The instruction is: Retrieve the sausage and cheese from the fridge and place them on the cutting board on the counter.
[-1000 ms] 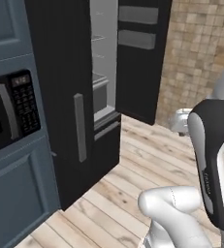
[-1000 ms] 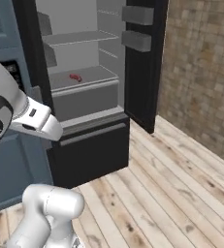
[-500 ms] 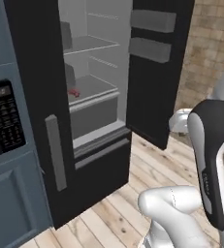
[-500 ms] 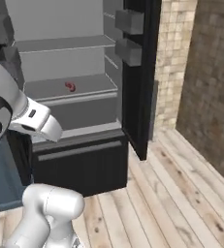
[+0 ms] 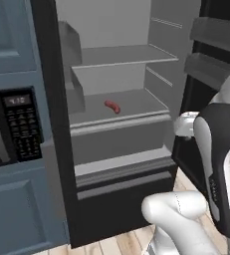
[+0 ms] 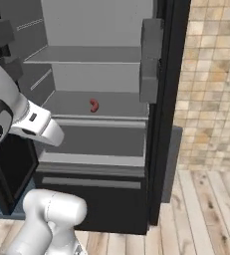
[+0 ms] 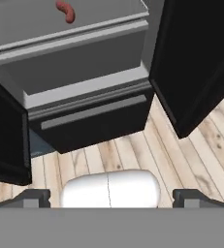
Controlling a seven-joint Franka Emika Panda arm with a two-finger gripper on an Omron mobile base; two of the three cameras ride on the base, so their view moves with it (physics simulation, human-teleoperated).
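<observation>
At six o'clock in the hand view, the gripper (image 7: 111, 199) is seen with fingers spread wide, nothing held. Beyond it, toward twelve o'clock, the fridge (image 5: 121, 196) is stood open, and the sausage (image 5: 112, 106) is laid on its lower grey shelf (image 6: 116, 105).

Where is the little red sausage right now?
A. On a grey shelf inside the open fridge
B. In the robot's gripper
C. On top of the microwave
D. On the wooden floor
A: the sausage lies alone on a grey shelf inside the fridge, whose doors stand open.
</observation>
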